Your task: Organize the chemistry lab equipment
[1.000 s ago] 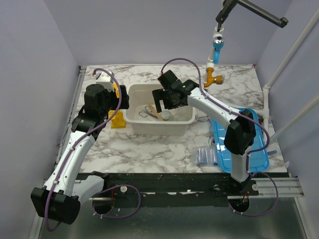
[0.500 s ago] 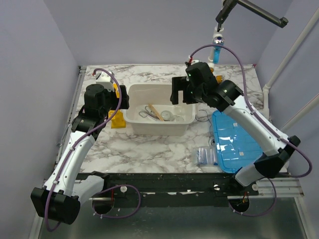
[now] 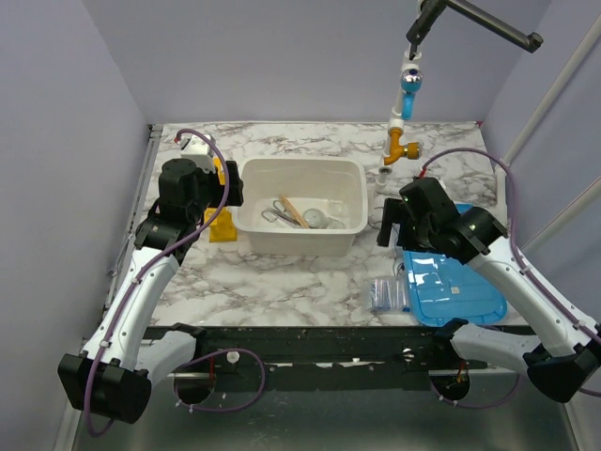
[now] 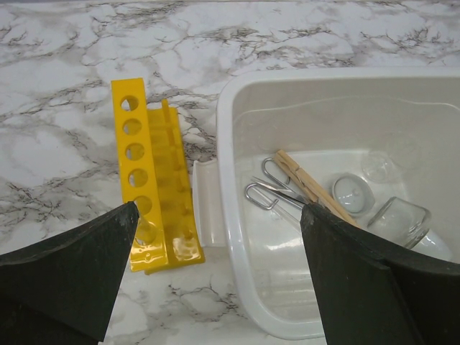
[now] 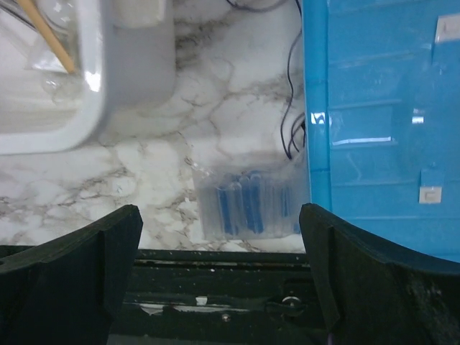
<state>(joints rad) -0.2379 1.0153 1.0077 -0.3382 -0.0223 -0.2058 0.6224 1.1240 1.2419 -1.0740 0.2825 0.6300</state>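
Note:
The silver tongs (image 3: 279, 211), the tan wooden stick (image 3: 294, 210) and clear glassware (image 3: 324, 216) lie in the white bin (image 3: 300, 246). The yellow holed rack (image 3: 223, 224) lies left of the bin. The clear bag with blue contents (image 3: 387, 294) lies near the front edge. My left gripper (image 4: 215, 287) is open and empty, above the rack (image 4: 147, 194) and the bin's left rim (image 4: 230, 215). My right gripper (image 5: 219, 280) is open and empty, over the bag (image 5: 248, 208), right of the bin (image 5: 93, 86).
A blue tray (image 3: 451, 282) lies at the right, its edge against the bag. A tap on an orange fitting (image 3: 402, 141) stands at the back. Thin black wires (image 5: 291, 136) lie between the bin and the tray.
My right arm has left the bin and swung right and toward the near edge, now above the bag beside the blue tray. The left arm has not moved.

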